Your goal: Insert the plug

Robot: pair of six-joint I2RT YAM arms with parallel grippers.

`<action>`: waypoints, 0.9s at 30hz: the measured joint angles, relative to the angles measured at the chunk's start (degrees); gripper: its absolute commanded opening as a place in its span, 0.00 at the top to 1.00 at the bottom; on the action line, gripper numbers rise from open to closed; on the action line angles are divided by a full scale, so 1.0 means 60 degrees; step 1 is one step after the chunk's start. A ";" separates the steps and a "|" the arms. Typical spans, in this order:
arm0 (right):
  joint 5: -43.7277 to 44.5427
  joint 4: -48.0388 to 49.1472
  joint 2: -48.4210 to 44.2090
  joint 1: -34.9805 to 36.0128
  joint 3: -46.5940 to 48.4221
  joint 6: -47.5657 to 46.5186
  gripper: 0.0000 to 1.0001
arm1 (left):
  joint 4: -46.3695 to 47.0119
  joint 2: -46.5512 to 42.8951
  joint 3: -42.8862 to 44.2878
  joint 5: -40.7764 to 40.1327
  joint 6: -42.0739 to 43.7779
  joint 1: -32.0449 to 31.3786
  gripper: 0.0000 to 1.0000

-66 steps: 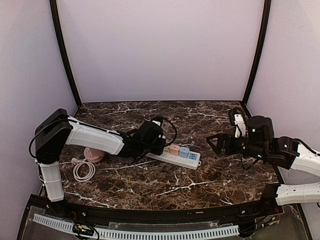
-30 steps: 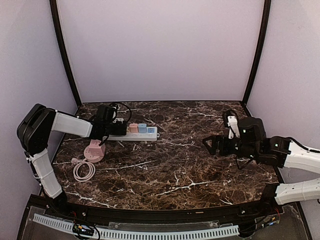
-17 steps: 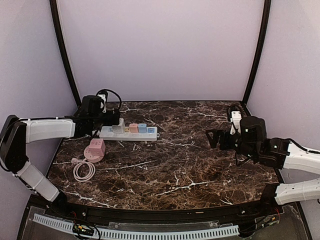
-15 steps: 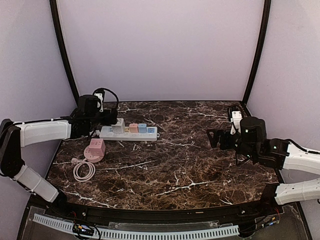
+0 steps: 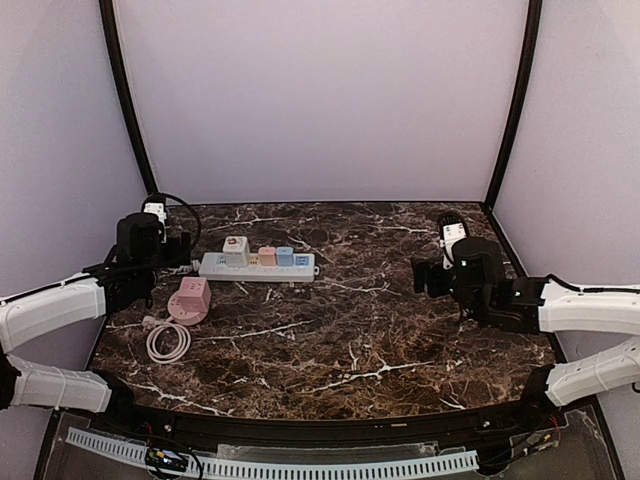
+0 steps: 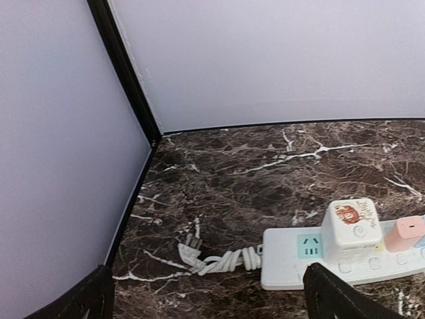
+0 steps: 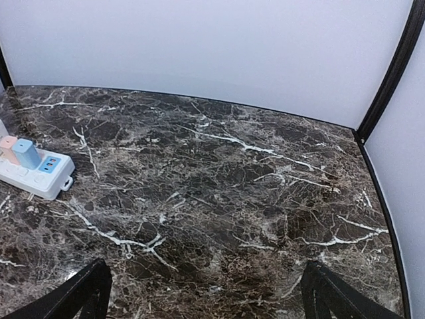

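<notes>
A white power strip lies at the back left of the marble table. A white cube plug with a small picture on top stands in it, beside a pink plug and a blue plug. My left gripper hangs open just left of the strip and holds nothing. In the left wrist view the white cube plug sits on the strip ahead of the open gripper. My right gripper is open and empty over the right side. In its wrist view the strip's end lies far left.
The strip's own bundled cord lies loose to the left of the strip. A pink socket block with a coiled pale cable lies near the left edge. Black frame posts and lilac walls close the back and sides.
The strip went from the table's middle to the back left. My left gripper then let go and drew back left, leaving the white plug standing in it. The right gripper shifted slightly left.
</notes>
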 measured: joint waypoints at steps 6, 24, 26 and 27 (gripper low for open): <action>-0.0095 0.0725 0.0776 -0.0714 -0.0047 -0.0408 0.01 | 0.0412 -0.0674 -0.1056 -0.0535 0.0382 0.1118 0.01; -0.0980 0.5144 -0.0102 -0.3705 -0.2867 -0.2146 0.01 | 0.3960 0.0627 -0.3085 0.1865 0.1399 0.3362 0.01; -0.1082 0.5912 -0.0240 -0.3923 -0.3439 -0.2379 0.01 | 0.4401 0.0994 -0.3158 0.2208 0.1388 0.3523 0.01; -0.1173 0.6244 -0.0233 -0.4047 -0.3708 -0.2452 0.02 | 0.4586 0.1158 -0.3177 0.2331 0.1381 0.3585 0.01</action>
